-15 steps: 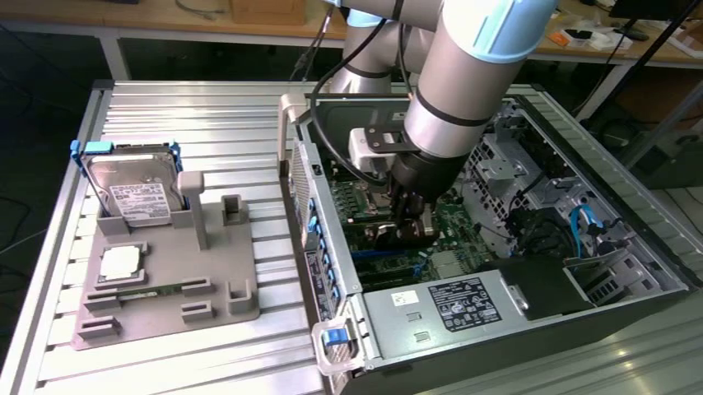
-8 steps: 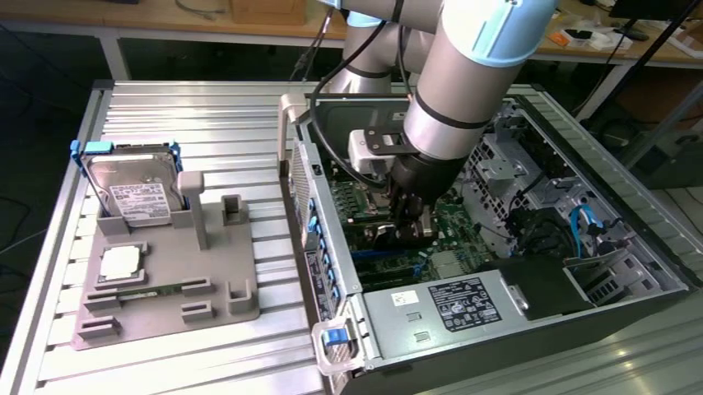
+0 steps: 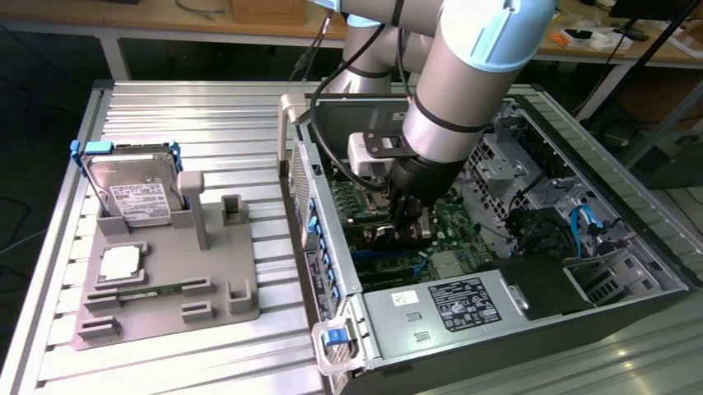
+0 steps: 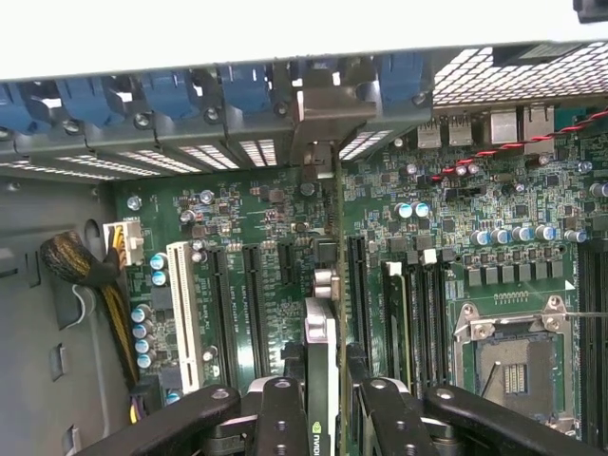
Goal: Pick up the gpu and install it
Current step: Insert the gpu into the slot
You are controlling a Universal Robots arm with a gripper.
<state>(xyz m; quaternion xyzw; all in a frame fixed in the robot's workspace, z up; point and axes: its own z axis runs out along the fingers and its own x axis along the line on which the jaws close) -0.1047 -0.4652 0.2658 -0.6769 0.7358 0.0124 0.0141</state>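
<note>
- Your tool (image 4: 332,408) pinches the gpu (image 4: 320,328) edge-on above the motherboard (image 4: 237,209).
- Any tilt or sideways offset could seat it crooked, jamming its bracket (image 4: 318,109) against the case (image 3: 549,350).

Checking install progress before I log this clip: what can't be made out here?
- Whether the gpu is seated in a slot: it is edge-on in the wrist view, and covered by the arm and claw in the exterior view.
- Hard drive label text: too small, exterior view.
</note>
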